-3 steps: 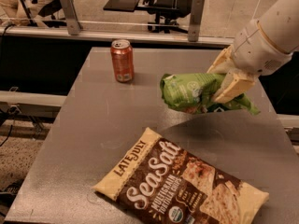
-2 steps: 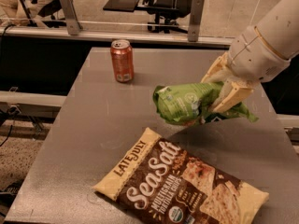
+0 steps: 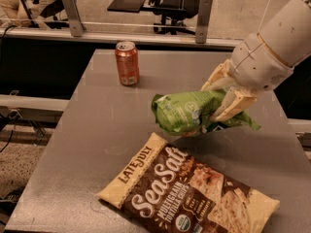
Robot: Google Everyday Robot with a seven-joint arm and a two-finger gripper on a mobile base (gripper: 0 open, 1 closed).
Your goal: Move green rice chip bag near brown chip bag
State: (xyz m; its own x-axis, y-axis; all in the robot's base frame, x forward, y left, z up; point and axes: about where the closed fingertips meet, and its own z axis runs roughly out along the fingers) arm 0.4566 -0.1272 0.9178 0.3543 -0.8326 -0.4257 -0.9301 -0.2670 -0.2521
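Item, scene at the moment recorded: one grey table (image 3: 92,130), bearing three articles, attended by a single white arm (image 3: 277,42) that entered from the right. Gripper (image 3: 215,104): cream-coloured, positioned over the middle right of the table, its two fingers (image 3: 232,106) opening on either side of the green rice chip bag (image 3: 182,111), one above and one below the crumpled right-hand portion. Green rice chip bag: small, crinkled, bright green, turned roughly sideways with its free end pointing left; it appeared to hang clear of the tabletop, a shadow lying beneath it, though whether its lowest fold touched the surface could not be told. Brown chip bag (image 3: 189,195): large, flat, dark brown with cream-yellow ends and white "Sea Salt" lettering, lying at an angle on the near part of the table, its upper edge just below the green bag. Orange soda can (image 3: 127,63): upright near the far left of the table, well apart from both bags and not part of the job. Status, as a judgement: pickup done and the carry done, since the green bag was already near the brown one. Outstanding: finishing the release of the green bag onto bare table beside the brown bag, not on top of it, then drawing the arm clear.
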